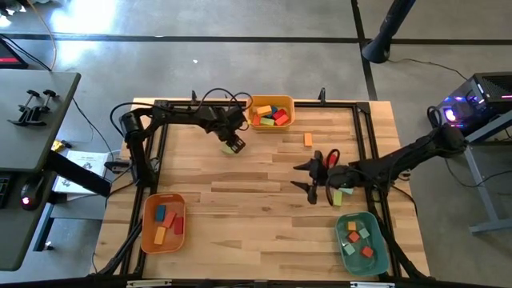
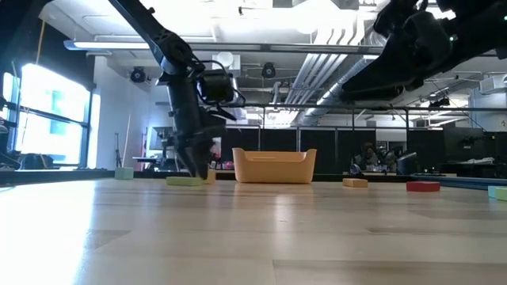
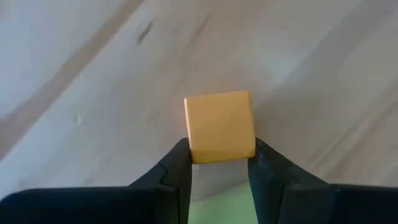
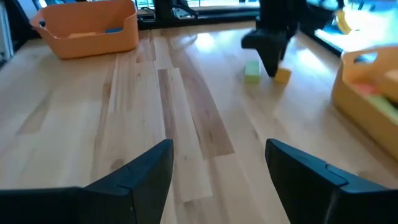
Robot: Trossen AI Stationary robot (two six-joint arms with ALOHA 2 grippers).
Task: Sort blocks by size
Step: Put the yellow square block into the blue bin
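Step in hand, by my judgement: picking up one block. The left gripper (image 3: 221, 163) is down near the table's (image 1: 264, 172) far edge, just left of the far orange bin (image 1: 272, 113), its fingers pressed on both sides of a yellow block (image 3: 220, 127); a green block (image 4: 251, 71) lies just beside. Next move calls for a lift and carry to a bin. The right gripper (image 4: 217, 168) hangs over the table right of the middle, fingers apart, holding nothing, well behind and to the left of the teal bin (image 1: 362, 242).
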